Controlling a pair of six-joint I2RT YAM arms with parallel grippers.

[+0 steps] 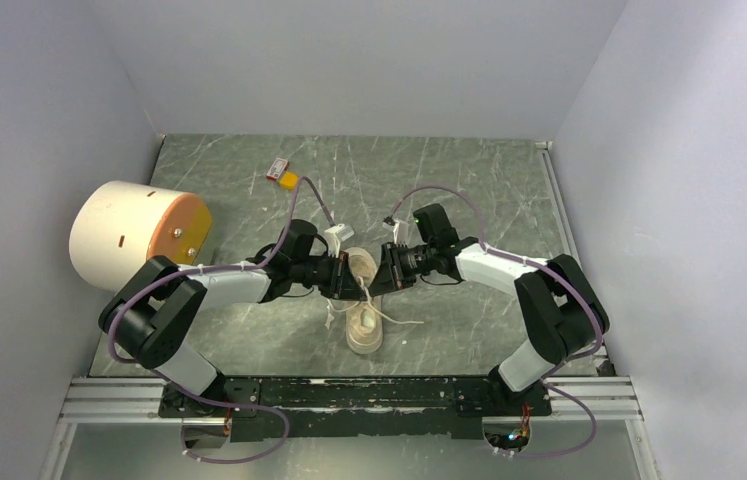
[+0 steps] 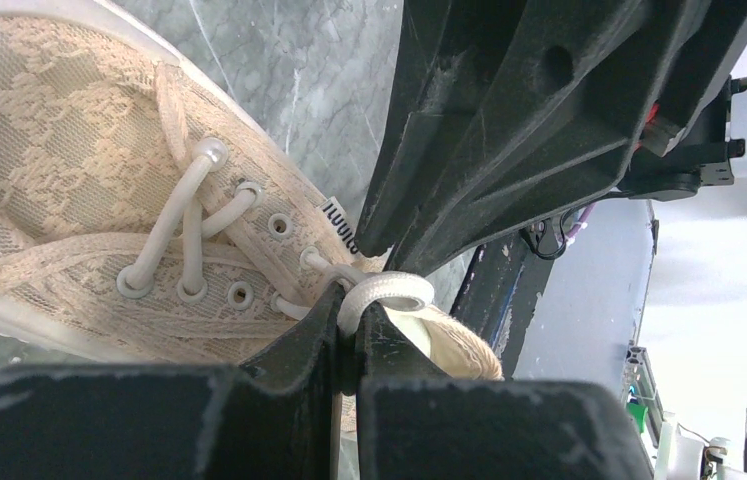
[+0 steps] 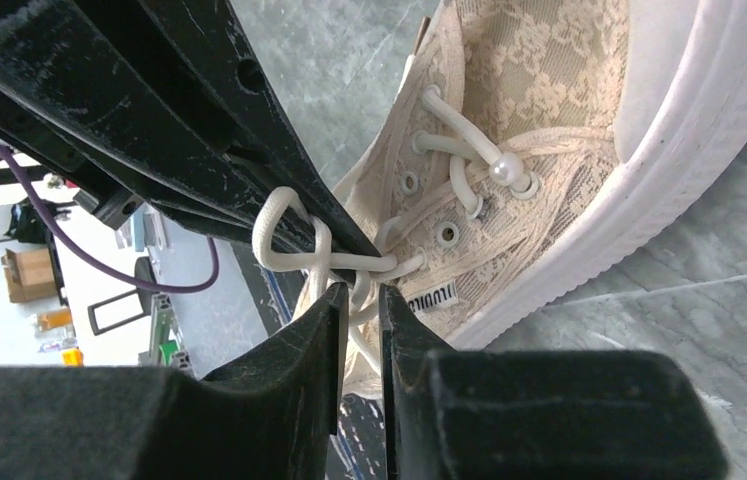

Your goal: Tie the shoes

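The cream lace-pattern sneaker (image 1: 365,322) lies on the marble table between the arms, its opening toward the near edge. Both grippers meet above its tongue. My left gripper (image 1: 349,279) is shut on a loop of white lace (image 2: 390,291), pinched at the jaw tips (image 2: 354,308) just over the eyelets. My right gripper (image 1: 382,270) faces it, its jaws (image 3: 360,296) opening around a strand of lace (image 3: 353,292) that hangs between them below a second loop (image 3: 289,232). In each wrist view the other gripper's black fingers (image 2: 509,130) (image 3: 149,110) fill the upper part. The sneaker shows in both wrist views (image 2: 59,170) (image 3: 549,110).
A large cream-and-orange cylinder (image 1: 139,235) lies at the left, behind the left arm. A small orange and red tag (image 1: 282,175) lies at the back. Loose lace ends (image 1: 401,322) trail on both sides of the shoe. White walls enclose the table; a metal rail (image 1: 349,395) runs along the near edge.
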